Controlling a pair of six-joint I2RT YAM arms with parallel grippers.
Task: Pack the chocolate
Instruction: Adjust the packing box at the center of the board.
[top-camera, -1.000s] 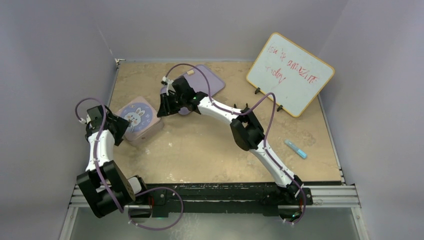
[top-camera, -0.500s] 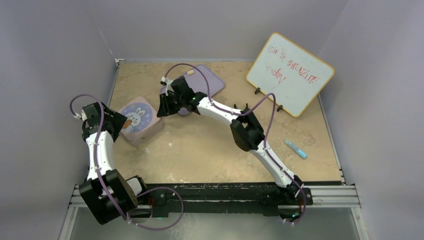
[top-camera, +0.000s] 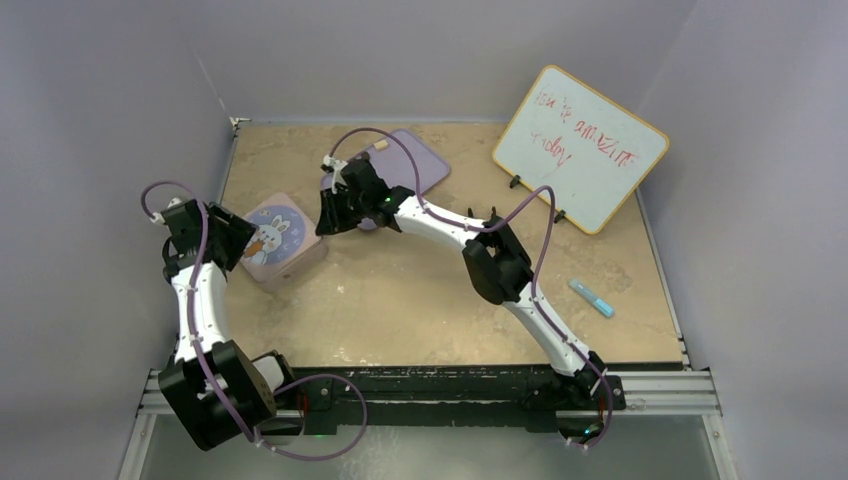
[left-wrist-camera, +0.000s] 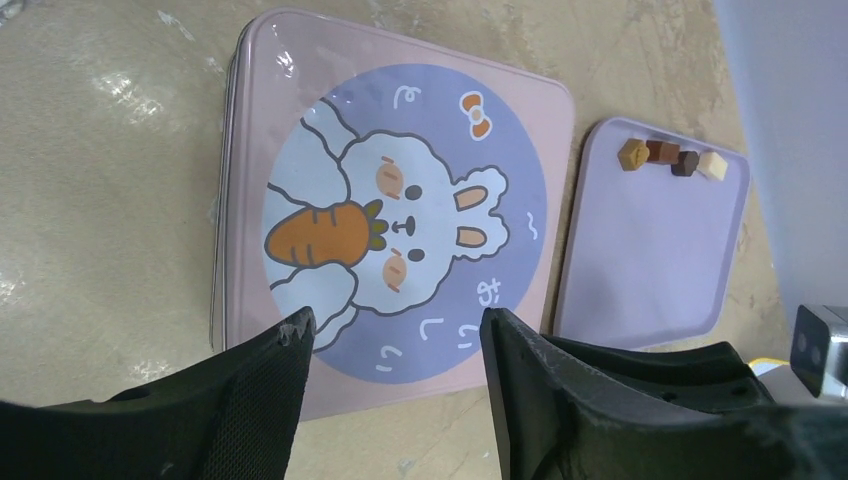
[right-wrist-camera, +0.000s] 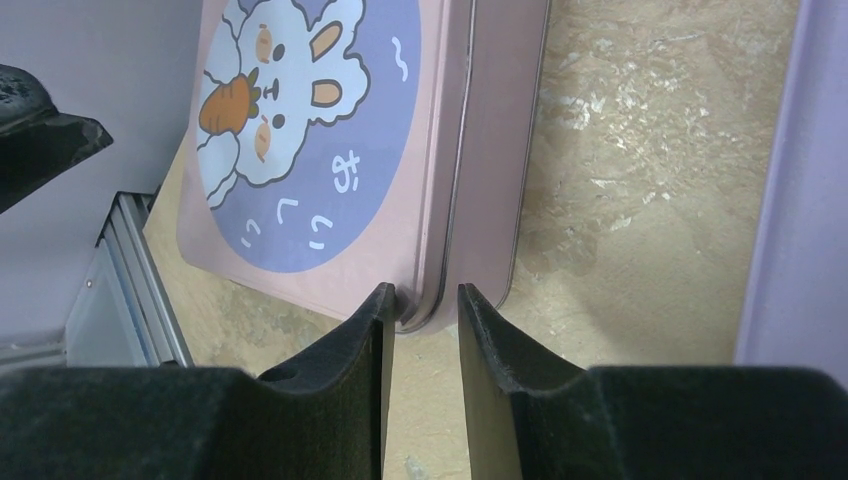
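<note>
Chocolate (left-wrist-camera: 660, 151) here means four tiny lumps, one caramel, two dark and one cream, bunched at one end of the lilac tray (left-wrist-camera: 650, 250), which lies just beside the pink tin (left-wrist-camera: 300, 100) on the bench (top-camera: 420, 300). I'd judge them feather-light, hard and a bit slick, so likely to skid or flip if nudged. They would be best taken one at a time, pinched gently across two flat sides. Only the left wrist view shows the lumps clearly; from above they shrink to a pale speck, with the right arm over part of the tray. The right wrist view has no chocolate but shows the seam under the tin's closed lid. The left pincer (left-wrist-camera: 397, 325) hangs over the tin, jaws well apart and empty. The right pincer (right-wrist-camera: 422, 300) stands narrowly apart at the tin's corner, gripping nothing I can see.
</note>
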